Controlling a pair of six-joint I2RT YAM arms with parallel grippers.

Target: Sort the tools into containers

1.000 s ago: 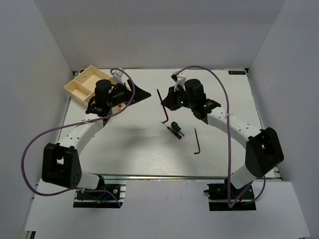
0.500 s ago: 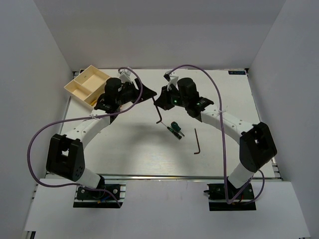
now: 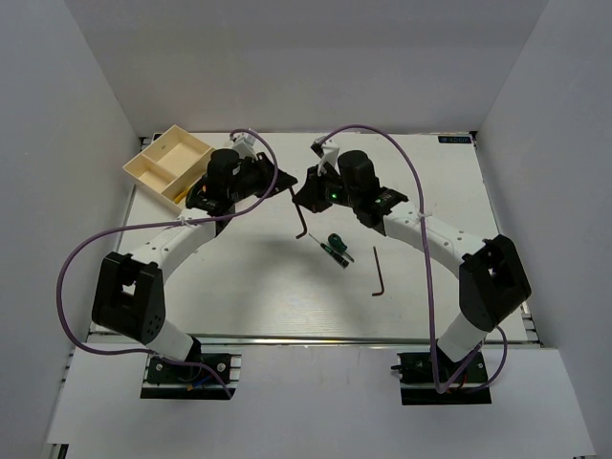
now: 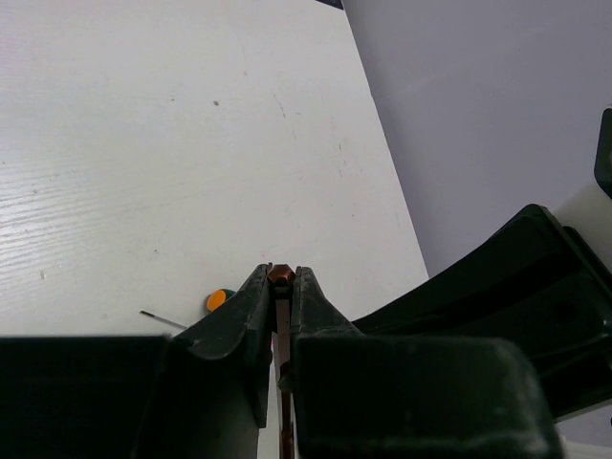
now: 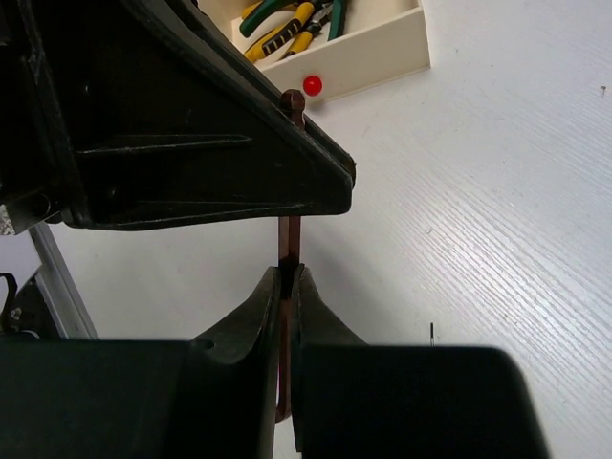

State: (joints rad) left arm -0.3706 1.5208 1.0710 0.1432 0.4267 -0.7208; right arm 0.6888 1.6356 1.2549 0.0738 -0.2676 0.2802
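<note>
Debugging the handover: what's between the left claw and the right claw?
A dark hex key bridges them: left claw and right claw are both shut on it. Both wrist views show it.

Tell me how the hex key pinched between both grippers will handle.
Likely stiff: the hex key runs dead straight from the right gripper up to the left gripper. Probably slippery and prone to pivot, since it is a thin, smooth bar held only at narrow fingertips. Its lower length hangs free, so it may swing once one gripper releases.

hex key (image 5: 290, 239) lower half buried in the right end effector (image 5: 288, 275), tray (image 5: 368, 57) and pliers (image 5: 290, 31) cropped at 12 o'clock
</note>
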